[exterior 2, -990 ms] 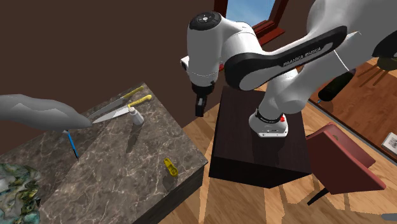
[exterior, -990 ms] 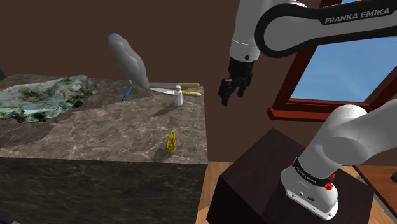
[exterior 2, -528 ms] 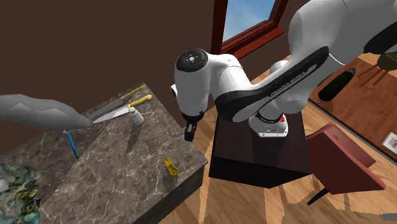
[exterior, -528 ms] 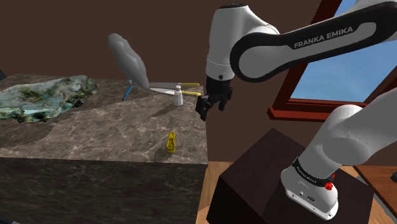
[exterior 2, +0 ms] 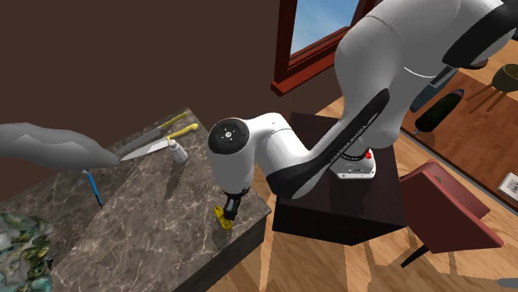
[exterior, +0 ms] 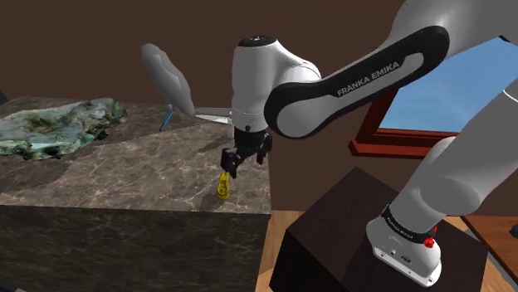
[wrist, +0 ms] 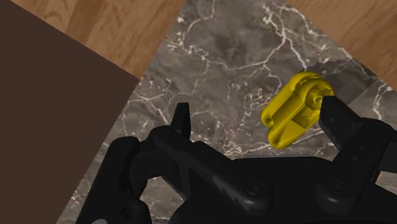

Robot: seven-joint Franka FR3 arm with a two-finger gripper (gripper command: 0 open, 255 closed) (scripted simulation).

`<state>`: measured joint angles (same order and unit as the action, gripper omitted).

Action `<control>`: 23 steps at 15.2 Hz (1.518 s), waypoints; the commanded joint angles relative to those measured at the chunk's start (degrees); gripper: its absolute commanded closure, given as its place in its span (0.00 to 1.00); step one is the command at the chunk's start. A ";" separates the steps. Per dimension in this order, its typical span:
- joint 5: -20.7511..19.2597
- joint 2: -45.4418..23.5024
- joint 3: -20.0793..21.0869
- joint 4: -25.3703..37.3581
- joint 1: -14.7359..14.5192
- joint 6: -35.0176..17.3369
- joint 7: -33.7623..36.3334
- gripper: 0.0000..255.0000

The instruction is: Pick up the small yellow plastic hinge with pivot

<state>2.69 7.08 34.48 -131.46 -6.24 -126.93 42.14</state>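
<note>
- Gripper [exterior: 235, 162]: 2 fingers spread wide, clasping nothing, hanging low over the marble counter [exterior: 124, 166].
- Yellow hinge [exterior: 222, 186]: lying flat near the counter's corner, close to the edge, just below the gripper.
- In the wrist view: inside the gap but off centre, hard by 1 finger [wrist: 347, 130], well apart from the other; long axis slanted across the closing line.
- Probably needs a sideways shift and slight twist before closing.
</note>
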 commanded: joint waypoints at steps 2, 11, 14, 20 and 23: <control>-6.13 -7.96 2.50 3.99 -0.40 -2.89 7.51 0.00; -15.65 -18.50 1.78 7.14 -3.22 -7.87 16.42 0.00; -16.57 -19.43 1.45 6.84 -3.49 -8.86 17.09 0.00; -16.64 -19.46 1.45 6.75 -3.53 -8.98 17.18 1.00; -16.63 -19.46 1.45 6.77 -3.53 -8.96 17.18 1.00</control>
<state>-13.94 -12.37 35.95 -124.68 -9.79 -135.90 59.32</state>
